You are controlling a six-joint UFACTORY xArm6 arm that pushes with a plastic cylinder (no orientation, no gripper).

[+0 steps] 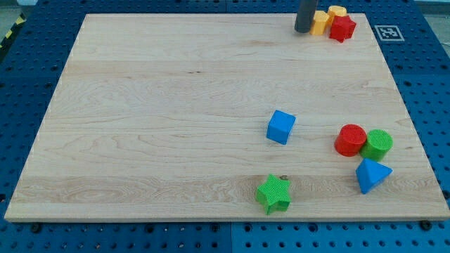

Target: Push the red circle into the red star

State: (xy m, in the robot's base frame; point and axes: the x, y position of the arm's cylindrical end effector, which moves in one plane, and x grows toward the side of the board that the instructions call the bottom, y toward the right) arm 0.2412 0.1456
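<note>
The red circle sits at the view's right, touching the green circle on its right. The red star lies at the view's top right, against two yellow blocks. My tip is at the view's top, just left of the nearer yellow block and close to it, far above the red circle.
A blue cube lies left of the red circle. A blue triangle lies just below the two circles. A green star is near the view's bottom edge. The wooden board sits on a blue pegboard.
</note>
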